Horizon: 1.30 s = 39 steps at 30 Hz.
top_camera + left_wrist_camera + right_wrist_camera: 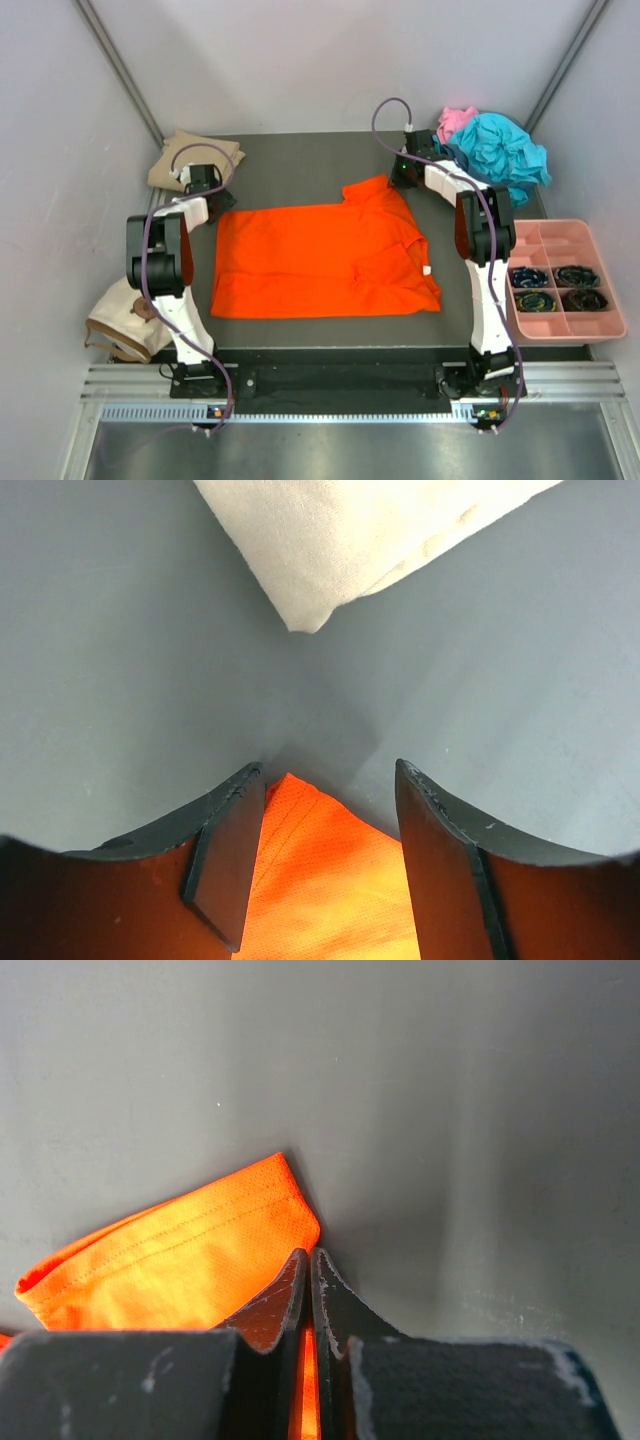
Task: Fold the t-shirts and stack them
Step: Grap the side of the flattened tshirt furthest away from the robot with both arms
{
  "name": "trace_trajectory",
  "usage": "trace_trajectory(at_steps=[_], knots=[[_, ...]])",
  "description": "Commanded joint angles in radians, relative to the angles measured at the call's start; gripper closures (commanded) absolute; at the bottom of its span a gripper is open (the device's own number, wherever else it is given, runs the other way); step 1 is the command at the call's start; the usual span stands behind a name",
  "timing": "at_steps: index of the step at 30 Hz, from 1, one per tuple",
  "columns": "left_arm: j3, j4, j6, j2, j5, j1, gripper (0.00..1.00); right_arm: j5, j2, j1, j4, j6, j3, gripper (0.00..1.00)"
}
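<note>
Orange shirt: spread flat at the centre of the top view, on the dark table; collar end toward the right.
Left gripper: at the shirt's upper-left corner. In the left wrist view the jaws stand partly apart, with the tip of the orange corner lying between them and not clamped.
Right gripper: at the shirt's upper-right corner, at the end of the sleeve. In the right wrist view the jaws are pressed together with orange cloth pinched between them.
Tan shirt: folded, upper left of the top view, just beyond the left gripper; its corner shows at the top of the left wrist view.
Teal shirts: crumpled heap, upper right.
Pink shirt: crumpled, touching the left side of the teal heap.
Tray: pink, right edge, dark bundles in its lower compartments.
Cap: cream, lower left, beside the left arm.
</note>
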Motion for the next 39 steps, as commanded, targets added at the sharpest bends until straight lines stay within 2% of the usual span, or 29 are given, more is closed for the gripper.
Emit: trace_trajectory(at_steps=[1,18,24,25,27,28,39], knots=[[-0.062,-0.101,-0.015,0.015,0.044,-0.001,0.4,0.004,-0.009,-0.006,0.028,-0.001,-0.004,1.0],[-0.116,-0.136,-0.007,-0.024,-0.001,-0.003,0.42,-0.001,-0.018,-0.006,0.027,0.003,-0.007,1.0],[-0.104,-0.133,-0.006,-0.003,0.004,-0.003,0.56,0.006,-0.024,-0.006,0.026,-0.001,-0.015,1.0],[-0.098,-0.133,-0.007,0.0,0.007,-0.003,0.66,0.006,-0.024,-0.005,0.027,-0.001,-0.02,1.0],[-0.092,-0.132,-0.009,0.008,0.007,-0.001,0.8,0.006,-0.027,-0.006,0.028,-0.001,-0.021,1.0],[-0.078,-0.135,-0.009,0.011,0.003,-0.001,1.0,0.004,-0.027,-0.006,0.028,-0.001,-0.021,1.0],[-0.047,-0.153,-0.004,-0.018,-0.022,-0.001,1.0,0.021,-0.113,-0.006,0.034,-0.018,-0.047,1.0]])
